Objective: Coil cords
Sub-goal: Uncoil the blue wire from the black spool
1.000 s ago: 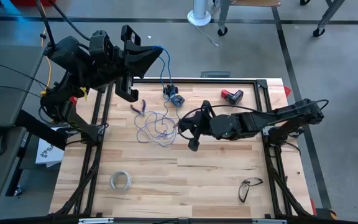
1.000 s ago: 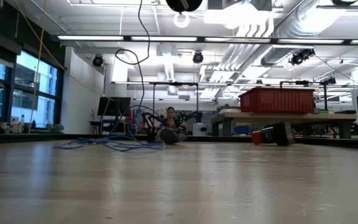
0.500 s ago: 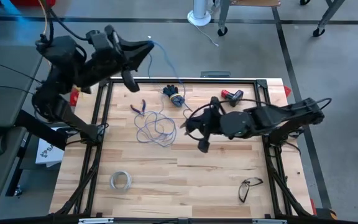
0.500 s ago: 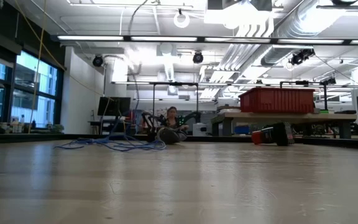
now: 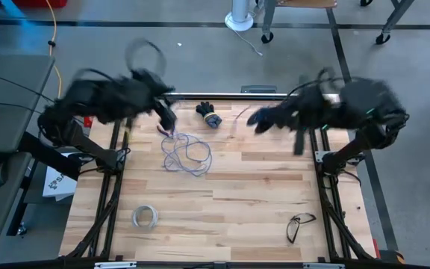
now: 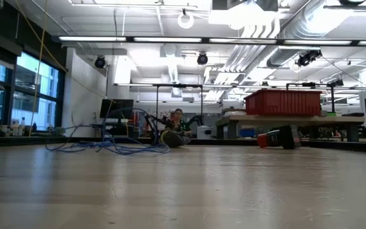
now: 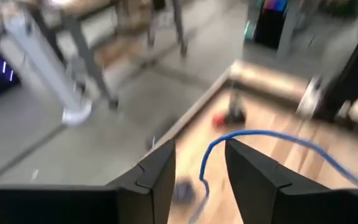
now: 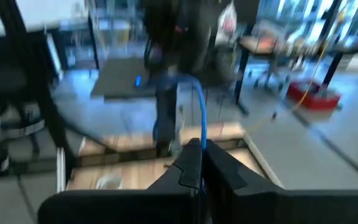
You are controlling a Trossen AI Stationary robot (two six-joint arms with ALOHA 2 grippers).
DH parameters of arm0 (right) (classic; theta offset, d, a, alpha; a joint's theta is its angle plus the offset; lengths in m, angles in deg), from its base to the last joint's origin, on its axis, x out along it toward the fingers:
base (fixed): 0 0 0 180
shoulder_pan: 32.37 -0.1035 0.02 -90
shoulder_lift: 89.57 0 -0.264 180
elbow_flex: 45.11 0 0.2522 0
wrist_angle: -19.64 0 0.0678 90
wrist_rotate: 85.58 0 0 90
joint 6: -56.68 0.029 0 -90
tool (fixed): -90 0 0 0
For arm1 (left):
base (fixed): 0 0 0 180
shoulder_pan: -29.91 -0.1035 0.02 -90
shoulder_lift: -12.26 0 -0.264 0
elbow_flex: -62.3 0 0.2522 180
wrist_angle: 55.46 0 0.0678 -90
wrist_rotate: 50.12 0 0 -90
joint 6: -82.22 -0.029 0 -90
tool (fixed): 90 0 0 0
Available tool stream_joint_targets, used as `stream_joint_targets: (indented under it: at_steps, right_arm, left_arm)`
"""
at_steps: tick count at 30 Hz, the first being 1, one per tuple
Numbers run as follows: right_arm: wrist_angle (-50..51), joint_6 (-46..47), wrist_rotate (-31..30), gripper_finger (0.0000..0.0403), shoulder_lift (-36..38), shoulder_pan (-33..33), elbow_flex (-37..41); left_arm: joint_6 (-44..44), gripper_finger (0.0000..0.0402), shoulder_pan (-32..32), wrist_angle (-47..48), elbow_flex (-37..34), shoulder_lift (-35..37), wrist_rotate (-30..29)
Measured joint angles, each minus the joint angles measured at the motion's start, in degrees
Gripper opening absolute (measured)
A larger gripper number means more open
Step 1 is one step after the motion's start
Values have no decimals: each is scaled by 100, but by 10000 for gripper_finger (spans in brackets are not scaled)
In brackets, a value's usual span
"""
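Observation:
The cords are one thin bluish wire whose loose tangle (image 5: pixel 186 153) lies on the table's far left part, next to a small dark glove (image 5: pixel 209 116). In the low view the tangle (image 6: pixel 110 147) lies flat beside the glove (image 6: pixel 172 137). My left gripper (image 5: pixel 169 118) hangs blurred above the tangle's far end. It is open (image 7: pixel 199 149), and a strand (image 7: pixel 211 149) runs through the gap. My right gripper (image 5: pixel 258 119) is raised to the right of the glove, shut (image 8: pixel 199 146) on another strand. My left gripper has the strand between its open fingers; whether a finger touches it cannot be told. My right gripper pinches a single strand of the wire (image 8: pixel 201 132) between its two fingers, coming roughly level from the table's right. The strand rises from the fingertips, arcs over and hangs clear of the table.
A whitish tape ring (image 5: pixel 145 217) lies near the front left and a pair of glasses (image 5: pixel 299 226) near the front right. A red and black object (image 6: pixel 278 137) lies at the far right, under my right arm. The table's middle and front are bare wood.
My right gripper has risen from beside the tangle and swung toward the table's far right, staying shut on the wire. My left gripper has dropped from high above the far left corner and tipped downward toward the tangle. The strand that hung high has come down.

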Motion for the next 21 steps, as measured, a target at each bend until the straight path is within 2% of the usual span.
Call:
stream_joint_targets:
  at_steps: [4, 7, 13, 15, 17, 19, 21]
  right_arm:
    - [-563, -294, 97, 0, 294, 197, 98]
    - [-587, -274, 223, 0, 371, 316, 55]
    - [-585, -279, 388, 0, 355, 340, 64]
    - [-583, -315, 407, 0, 347, 338, 64]
    - [-579, -317, 410, 0, 342, 340, 67]
    - [-577, -328, 411, 0, 342, 340, 68]
    - [-582, -391, 469, 0, 344, 340, 68]
  left_arm:
    - [667, 149, 113, -74, -1393, 62, 58]
    - [1144, 154, 295, -705, -2646, 142, 282]
    - [2271, 159, 828, -2878, -4974, 165, 1429]
    - [2655, 159, 942, -3562, -5272, 160, 1908]
    - [2727, 159, 976, -4157, -5244, 226, 2012]
    - [2377, 159, 962, -4945, -5071, 302, 1842]
    - [1632, 159, 847, -5665, -4824, 306, 1839]
